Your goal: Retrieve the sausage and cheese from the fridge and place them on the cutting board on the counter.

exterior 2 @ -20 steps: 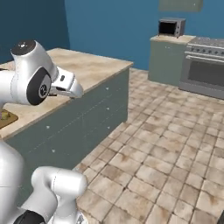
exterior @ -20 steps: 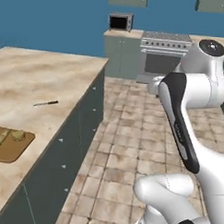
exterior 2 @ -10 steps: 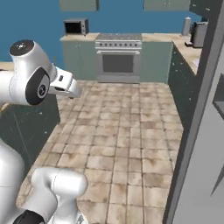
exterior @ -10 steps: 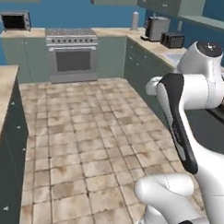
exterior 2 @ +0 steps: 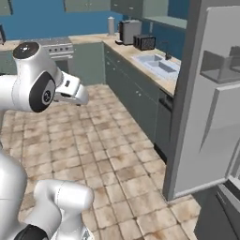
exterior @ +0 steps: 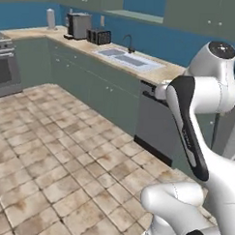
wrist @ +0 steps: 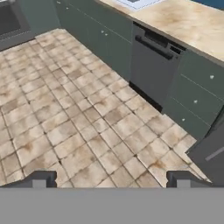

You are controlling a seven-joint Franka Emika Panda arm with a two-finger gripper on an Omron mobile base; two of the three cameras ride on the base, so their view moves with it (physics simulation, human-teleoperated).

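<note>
The robot appears to be at the approach step: its base faces a run of cabinets while the fridge stands at the right of the right base view, one grey door swung open with door shelves visible on its inner face. To do this step well, the base should likely square up to the open fridge so that the shelves fall within easy reach, with the arm kept tucked high and clear of the door edge until the interior can be seen. The sausage and cheese cannot be made out from here; presumably they lie inside the fridge. The counter of beige stone runs along the wall with a sink set in it and a dark dishwasher below. The claw hangs over the tiled floor with its fingertips spread wide apart, holding and touching nothing.
</note>
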